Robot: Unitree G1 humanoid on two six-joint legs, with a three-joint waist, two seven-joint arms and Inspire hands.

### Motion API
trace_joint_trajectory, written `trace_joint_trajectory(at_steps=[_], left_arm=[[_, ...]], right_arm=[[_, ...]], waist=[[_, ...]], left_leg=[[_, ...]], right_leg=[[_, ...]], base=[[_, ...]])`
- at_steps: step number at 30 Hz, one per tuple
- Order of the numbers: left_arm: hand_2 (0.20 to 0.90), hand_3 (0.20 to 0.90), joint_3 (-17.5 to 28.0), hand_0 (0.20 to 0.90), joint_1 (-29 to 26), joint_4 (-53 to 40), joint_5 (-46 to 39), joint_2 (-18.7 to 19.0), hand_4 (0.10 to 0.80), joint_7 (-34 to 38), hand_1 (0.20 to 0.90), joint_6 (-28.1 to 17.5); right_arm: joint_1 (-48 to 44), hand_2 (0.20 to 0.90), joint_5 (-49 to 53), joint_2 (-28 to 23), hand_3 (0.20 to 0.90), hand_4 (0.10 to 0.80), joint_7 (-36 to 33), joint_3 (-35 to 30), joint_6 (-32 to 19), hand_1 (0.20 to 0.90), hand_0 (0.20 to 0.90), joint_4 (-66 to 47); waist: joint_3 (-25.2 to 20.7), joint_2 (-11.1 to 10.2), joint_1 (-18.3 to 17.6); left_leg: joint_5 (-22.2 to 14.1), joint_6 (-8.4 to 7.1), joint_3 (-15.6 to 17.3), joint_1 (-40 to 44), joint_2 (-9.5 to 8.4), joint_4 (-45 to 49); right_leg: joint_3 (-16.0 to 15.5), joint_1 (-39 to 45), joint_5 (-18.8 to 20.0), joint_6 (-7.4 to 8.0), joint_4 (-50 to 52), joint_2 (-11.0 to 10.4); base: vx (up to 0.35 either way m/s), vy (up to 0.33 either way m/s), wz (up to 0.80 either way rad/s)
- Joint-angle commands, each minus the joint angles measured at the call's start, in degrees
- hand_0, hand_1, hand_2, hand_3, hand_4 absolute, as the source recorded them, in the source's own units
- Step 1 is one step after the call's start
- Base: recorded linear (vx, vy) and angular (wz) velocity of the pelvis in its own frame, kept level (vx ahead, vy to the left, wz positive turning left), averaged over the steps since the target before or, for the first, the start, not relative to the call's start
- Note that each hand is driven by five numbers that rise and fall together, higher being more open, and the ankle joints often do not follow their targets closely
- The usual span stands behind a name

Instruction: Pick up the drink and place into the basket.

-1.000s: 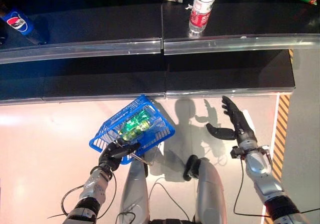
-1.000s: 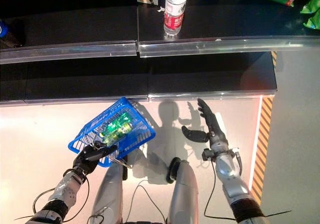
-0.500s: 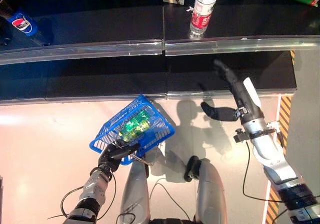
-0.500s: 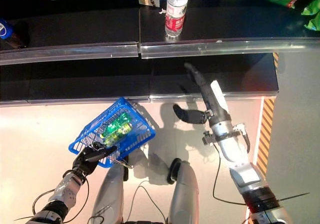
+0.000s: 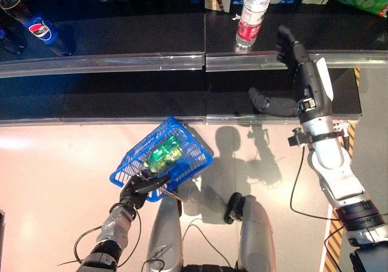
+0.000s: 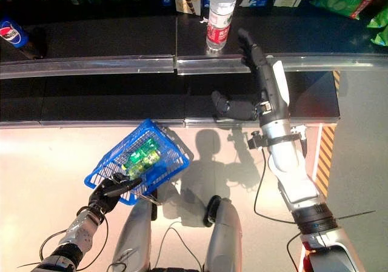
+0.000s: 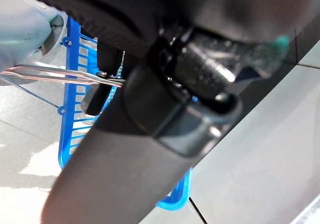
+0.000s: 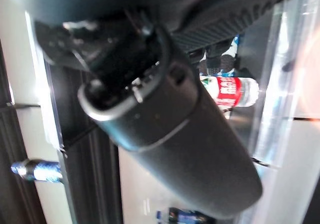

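Overhead, one water bottle (image 5: pixel 251 17), one basket (image 5: pixel 182 163).

A dark shelf with a clear front rail (image 5: pixel 151 60) runs across the far side of the scene, above the pale floor. On it, right of centre, a clear plastic water bottle with a red label (image 5: pixel 250 19) stands upright just behind the rail. The right hand (image 5: pixel 295 72) is raised at the rail, just right of that bottle, fingers straight and thumb spread out to the left below the rail. At the shelf's far left stands a dark cola bottle with a blue label (image 5: pixel 37 25). Low and left of centre, above the floor, the left hand (image 5: pixel 138 188) grips the wire handle of a blue plastic basket (image 5: pixel 188 166), and a green drink bottle (image 5: pixel 162 153) lies inside it.
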Motion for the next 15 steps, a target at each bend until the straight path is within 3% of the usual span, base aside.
trace_joint_trajectory(at_steps=[1, 15], left_arm=[[0.3, 0.2, -4.2, 0.3, 12.4, -5.1, 1.7, 3.8, 0.1, -3.6, 0.3, 0.8], [0.3, 0.2, -7.5, 0.3, 11.8, -5.6, 2.2, 4.7, 0.1, -2.7, 0.3, 3.6]], right_arm=[[-6.5, 0.9, 4.0, -1.4, 0.9, 0.8, -2.6, -5.8, -5.6, 0.9, 0.9, -3.5], [-21.5, 0.9, 14.4, -4.0, 0.9, 0.8, -4.0, -3.0, 1.3, 0.9, 0.9, 14.6]], waist=[[-0.6, -0.2, 1.5], [-0.4, 1.2, 4.3]], left_leg=[[-0.6, 5.21, 1.7, -1.2, -2.41, 7.8], [0.5, 5.08, 1.0, -0.6, -3.22, 9.9]], right_leg=[[3.1, 4.5, 10.9, 2.24, -12.2, 2.0], [1.5, 7.5, 10.7, 1.39, -12.3, 1.2]], base=[[0.0, 0.0, 0.0], [0.046, 0.009, 0.06]])
